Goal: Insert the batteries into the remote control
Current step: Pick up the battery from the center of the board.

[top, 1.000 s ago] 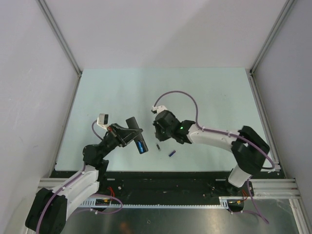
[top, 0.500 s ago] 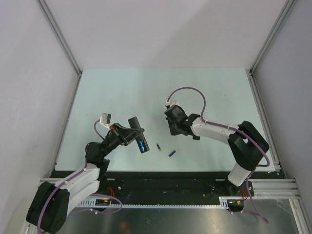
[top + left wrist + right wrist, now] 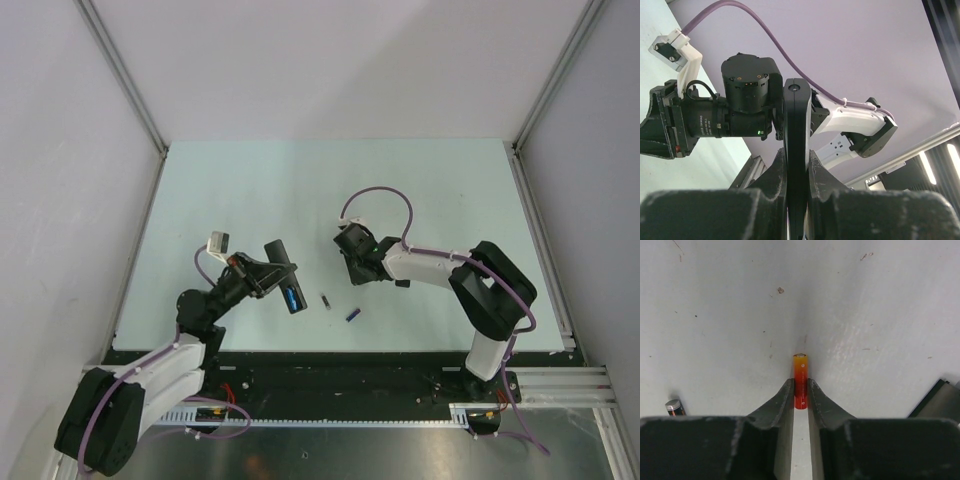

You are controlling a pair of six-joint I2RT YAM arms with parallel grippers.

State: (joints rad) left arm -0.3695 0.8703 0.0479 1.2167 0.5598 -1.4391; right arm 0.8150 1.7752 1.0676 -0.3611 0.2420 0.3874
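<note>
My left gripper (image 3: pixel 270 279) (image 3: pixel 797 161) is shut on the remote control (image 3: pixel 282 275) (image 3: pixel 796 130), a slim black bar held edge-on above the table. A blue battery (image 3: pixel 292 301) sits in its lower end. My right gripper (image 3: pixel 352 268) (image 3: pixel 800 386) is low over the table to the remote's right. An orange battery (image 3: pixel 800 380) stands out between its fingertips, which touch it on both sides. In the top view that battery is hidden under the gripper. A dark battery (image 3: pixel 324 299) (image 3: pixel 674 407) and a blue battery (image 3: pixel 352 315) lie loose on the table between the arms.
The pale table (image 3: pixel 300 190) has a black front rail (image 3: pixel 340 355) and walls on three sides. A black edge (image 3: pixel 939 399) shows at the lower right of the right wrist view. The right arm's wrist (image 3: pixel 742 102) sits close behind the remote in the left wrist view.
The right gripper swung away to the right, then came back down and left toward the loose batteries. The left arm with the remote barely shifted.
</note>
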